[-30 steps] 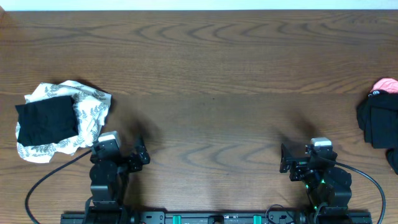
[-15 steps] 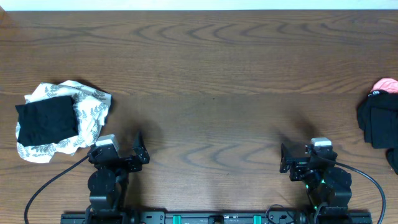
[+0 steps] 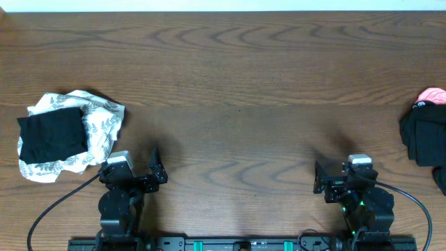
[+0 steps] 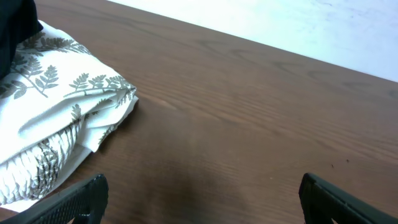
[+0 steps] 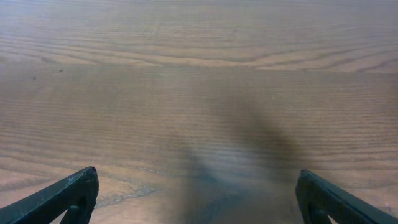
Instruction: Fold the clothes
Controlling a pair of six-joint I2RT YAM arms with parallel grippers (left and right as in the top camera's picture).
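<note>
Fabric is lying in a crumpled heap: a white leaf-print cloth (image 3: 104, 115) with a black garment (image 3: 52, 136) sitting on top of it. The heap is just beside the left gripper (image 3: 157, 169), on that gripper's left and a little farther from the base. The left gripper is hovering empty over bare table (image 3: 237, 70), its jaws spread wide in the wrist view. The right gripper (image 3: 317, 176), well to the right of the left gripper, is likewise gaping over wood and gripping nothing. More dark clothing (image 3: 420, 136) with a pink piece (image 3: 433, 93) is sitting just to the right of that gripper, at the table's edge.

Judgement: both cloths are looking light, limp and unbreakable, and will likely be sagging and bunching when lifted, layers slipping apart. The best hold is looking like the loose hem corner of the leaf-print cloth nearest the left gripper, pinching one layer only.
</note>
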